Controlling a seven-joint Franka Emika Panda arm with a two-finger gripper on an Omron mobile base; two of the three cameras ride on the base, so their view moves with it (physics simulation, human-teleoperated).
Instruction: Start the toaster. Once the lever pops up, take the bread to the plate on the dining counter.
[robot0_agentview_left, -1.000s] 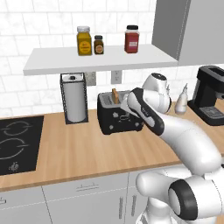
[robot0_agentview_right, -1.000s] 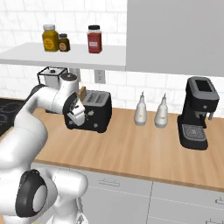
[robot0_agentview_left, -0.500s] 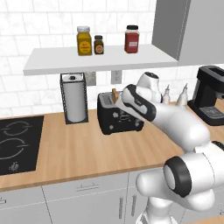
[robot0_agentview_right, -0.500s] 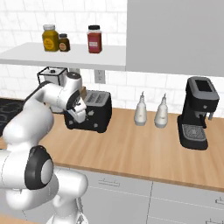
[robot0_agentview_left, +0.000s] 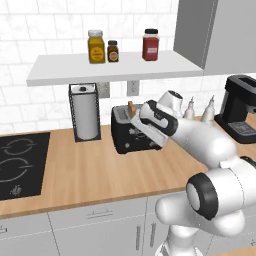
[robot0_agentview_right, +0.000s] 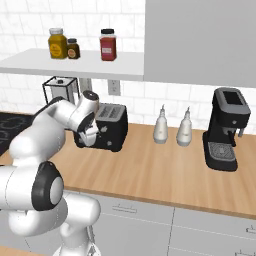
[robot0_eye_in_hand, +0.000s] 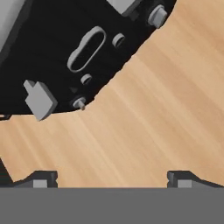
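Toaster (robot0_agentview_left: 132, 134) stands toward the back edge of the wooden surface (robot0_agentview_left: 90, 170), just right of the paper towel holder (robot0_agentview_left: 85, 112) and below the wall outlet. That spot suits a plugged appliance, I judge. Black boxy body, smooth and matte, with slots on top. Its front carries small grey knobs and a long oval slot with a blocky grey lever (robot0_eye_in_hand: 40, 99) at one end.

Bread (robot0_agentview_left: 132, 108) sits upright in a top slot. Only a tan corner with a darker crust pokes out.

Tool (robot0_eye_in_hand: 111, 179) hangs close in front of the toaster's front face, jaws spread wide, nothing between them. Both dark fingertips (robot0_eye_in_hand: 41, 178) stand well apart over bare wood grain. The wrist is angled down toward the lower front of the toaster, likely to line a finger up above the lever for a downward push. Judged stage: lever not yet pressed.

Surface is light wood with fine straight grain, over white drawer fronts. Two pale bottles with thin pointed nozzles and a tall black coffee machine (robot0_agentview_right: 223, 130) stand well to the right, near the back edge.
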